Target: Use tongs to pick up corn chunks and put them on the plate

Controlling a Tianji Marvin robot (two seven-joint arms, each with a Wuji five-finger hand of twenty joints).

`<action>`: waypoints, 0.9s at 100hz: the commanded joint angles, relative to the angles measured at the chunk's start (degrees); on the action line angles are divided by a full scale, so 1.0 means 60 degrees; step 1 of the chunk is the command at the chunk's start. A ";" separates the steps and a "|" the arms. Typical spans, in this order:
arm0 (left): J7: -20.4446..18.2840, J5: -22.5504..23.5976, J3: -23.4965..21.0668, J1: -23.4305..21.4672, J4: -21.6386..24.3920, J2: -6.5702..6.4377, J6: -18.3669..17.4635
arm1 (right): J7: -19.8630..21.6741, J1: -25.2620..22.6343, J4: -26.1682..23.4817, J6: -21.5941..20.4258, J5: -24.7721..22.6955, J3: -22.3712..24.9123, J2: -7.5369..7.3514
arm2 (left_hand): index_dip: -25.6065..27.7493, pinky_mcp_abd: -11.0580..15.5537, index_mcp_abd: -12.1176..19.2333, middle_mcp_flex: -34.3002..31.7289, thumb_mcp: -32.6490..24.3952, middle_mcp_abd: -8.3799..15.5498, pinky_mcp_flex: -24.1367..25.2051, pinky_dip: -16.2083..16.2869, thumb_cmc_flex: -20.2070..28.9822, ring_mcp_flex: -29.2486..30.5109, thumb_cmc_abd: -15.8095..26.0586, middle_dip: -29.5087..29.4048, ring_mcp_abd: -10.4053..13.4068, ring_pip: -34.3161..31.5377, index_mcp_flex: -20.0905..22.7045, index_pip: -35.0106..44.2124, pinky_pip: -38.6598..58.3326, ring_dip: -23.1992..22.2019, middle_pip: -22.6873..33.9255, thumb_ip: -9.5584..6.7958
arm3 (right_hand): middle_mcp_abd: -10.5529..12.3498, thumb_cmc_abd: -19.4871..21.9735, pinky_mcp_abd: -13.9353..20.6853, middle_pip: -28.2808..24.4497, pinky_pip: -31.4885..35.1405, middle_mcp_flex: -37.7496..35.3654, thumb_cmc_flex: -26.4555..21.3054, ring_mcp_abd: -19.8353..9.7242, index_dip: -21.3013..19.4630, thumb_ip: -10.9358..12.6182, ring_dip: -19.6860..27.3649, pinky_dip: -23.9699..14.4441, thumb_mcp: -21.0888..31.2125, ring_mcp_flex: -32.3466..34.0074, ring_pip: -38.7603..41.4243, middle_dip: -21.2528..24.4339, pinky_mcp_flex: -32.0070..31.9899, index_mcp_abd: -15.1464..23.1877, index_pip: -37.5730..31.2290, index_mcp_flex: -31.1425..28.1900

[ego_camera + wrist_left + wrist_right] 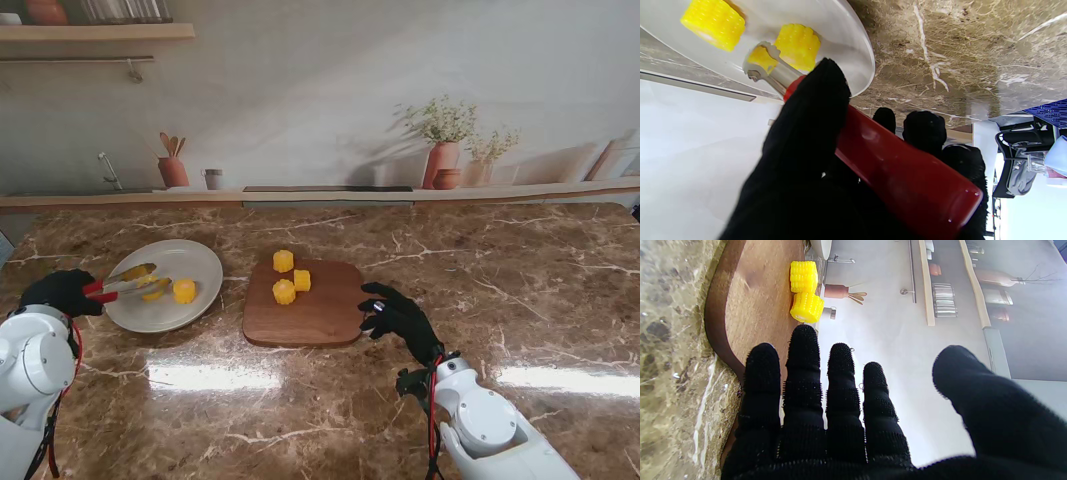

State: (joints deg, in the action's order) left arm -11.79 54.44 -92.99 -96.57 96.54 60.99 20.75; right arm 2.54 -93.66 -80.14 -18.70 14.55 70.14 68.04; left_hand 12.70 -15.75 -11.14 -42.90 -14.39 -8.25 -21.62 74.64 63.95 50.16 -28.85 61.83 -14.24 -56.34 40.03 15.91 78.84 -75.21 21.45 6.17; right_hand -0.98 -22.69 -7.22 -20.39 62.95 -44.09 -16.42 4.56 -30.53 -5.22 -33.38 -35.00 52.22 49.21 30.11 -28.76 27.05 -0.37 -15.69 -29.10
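Tongs (pixel 122 284) clamped in the left hand (pixel 62 292) reach over the plate (pixel 200 262) at centre left, one corn chunk (pixel 184 290) down, a second (pixel 154 290) at the tips; three chunks (pixel 290 279) wait on the board (pixel 310 320) at centre; right hand (pixel 400 318) spread, empty.

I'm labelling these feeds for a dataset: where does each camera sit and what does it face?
Stand view: above the shoulders, facing down at the table; both arms show, left hand and right hand.
Left wrist view: along the fingers at the tongs over the plate.
Right wrist view: past spread fingers at the cutting board.
Stand and left wrist views share the plate's corn chunks.
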 commanded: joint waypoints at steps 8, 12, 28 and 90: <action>0.0053 0.0019 -0.0058 -0.0118 0.0250 -0.0018 -0.0134 | 0.0151 -0.0033 0.0086 0.0006 0.0021 -0.0009 0.0011 | 0.0136 0.0268 0.0549 0.0506 -0.2121 -0.0060 0.0093 -0.0011 0.0312 -0.0261 0.1040 -0.0297 0.0243 0.0197 0.0755 0.0650 -0.0029 0.0140 0.0354 -0.0197 | 0.0124 0.0059 0.0094 0.0111 -0.0105 -0.0026 0.0170 -0.0071 0.0109 0.0363 -0.0167 -0.0297 -0.0167 -0.0206 0.0007 -0.0127 -0.0004 0.0141 0.0120 0.0184; 0.0085 0.0020 -0.0074 -0.0149 0.0342 -0.0011 -0.0225 | 0.0148 -0.0029 0.0090 0.0004 0.0016 -0.0006 0.0012 | 0.0139 0.0271 0.0560 0.0494 -0.2114 -0.0056 0.0094 -0.0012 0.0332 -0.0267 0.1053 -0.0297 0.0240 0.0203 0.0776 0.0657 -0.0033 0.0142 0.0359 -0.0189 | 0.0126 0.0052 0.0098 0.0109 -0.0105 -0.0028 0.0172 -0.0064 0.0107 0.0364 -0.0168 -0.0297 -0.0166 -0.0208 0.0008 -0.0128 -0.0002 0.0134 0.0117 0.0176; 0.0006 0.0091 -0.0013 -0.0210 0.0857 -0.0019 -0.0802 | 0.0142 -0.0015 0.0107 0.0014 0.0000 0.0002 0.0013 | 0.0137 0.0273 0.0600 0.0475 -0.2049 -0.0040 0.0094 -0.0016 0.0364 -0.0267 0.1090 -0.0302 0.0238 0.0210 0.0778 0.0656 -0.0037 0.0145 0.0339 -0.0168 | 0.0129 0.0057 0.0098 0.0106 -0.0105 -0.0029 0.0165 -0.0053 0.0106 0.0363 -0.0170 -0.0298 -0.0163 -0.0207 0.0011 -0.0129 -0.0001 0.0133 0.0116 0.0170; -0.1357 -0.0477 0.2360 0.1156 0.0598 -0.0296 -0.2778 | 0.0019 0.0004 0.0228 -0.0168 0.0040 0.0003 0.0053 | 0.0220 0.0390 0.0961 0.0484 -0.2196 0.0358 0.0210 -0.0094 0.0317 -0.0347 0.0953 -0.0355 0.0352 0.0410 0.0611 0.0730 -0.0251 0.0187 0.0214 -0.0177 | 0.0123 0.0056 0.0099 0.0103 -0.0105 -0.0046 0.0162 -0.0056 0.0106 0.0359 -0.0172 -0.0302 -0.0161 -0.0200 0.0017 -0.0131 0.0002 0.0145 0.0118 0.0172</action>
State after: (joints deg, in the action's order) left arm -19.20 52.10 -79.98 -90.02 101.17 59.06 4.77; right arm 2.19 -93.15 -79.21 -19.59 14.53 70.12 68.13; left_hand 13.29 -14.53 -11.27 -41.67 -16.58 -8.12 -20.84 73.98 63.29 48.74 -29.59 60.35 -13.62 -54.49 40.03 15.47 77.45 -74.13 22.64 6.17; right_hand -0.98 -22.68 -7.22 -20.39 62.95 -44.09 -16.42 4.56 -30.52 -5.22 -33.38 -35.00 52.21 49.21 30.11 -28.76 27.05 -0.37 -15.69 -29.10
